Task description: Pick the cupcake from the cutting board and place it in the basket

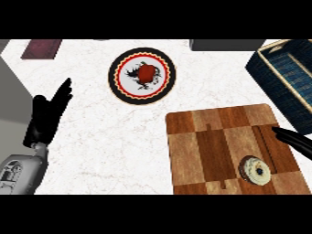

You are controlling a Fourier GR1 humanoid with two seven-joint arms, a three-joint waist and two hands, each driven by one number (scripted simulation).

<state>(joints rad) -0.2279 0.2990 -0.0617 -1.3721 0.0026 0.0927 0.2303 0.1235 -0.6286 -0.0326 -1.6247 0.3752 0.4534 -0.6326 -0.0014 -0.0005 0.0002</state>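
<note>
A: Entry, counter as seen from the head view. Where is the cupcake [256,170] recorded?

B: It is noted on the cutting board [212,137], in the board's lower right part, close to the near edge. A dark brown wrapper and a pale top with a dark centre are seen. It appears tipped, its top turned partly toward the viewer.

A: And the right hand [305,146] relative to it?

B: The right hand is logged at the view's right edge, over the board's right margin. Its fingers are held straight and together, the tips pointing up and to the left. The cupcake lies below and to the left of those fingertips, near but apart; no contact is seen and nothing is held.

A: The left hand [47,114]?

B: It is recorded at the left, off the board, well apart from the cupcake. Its fingers are extended and slightly spread, pointing up; nothing is held. The grey forearm enters from the lower left corner.

A: The basket [274,77]?

B: A dark blue woven basket with a pale rim is noted at the upper right, beyond the board's far right corner. Nothing is seen inside it.

A: Other items?

B: A round plate [121,87] with a black rim, bearing a red item [146,71], is logged on the white counter [97,155] above and left of the board.
</note>
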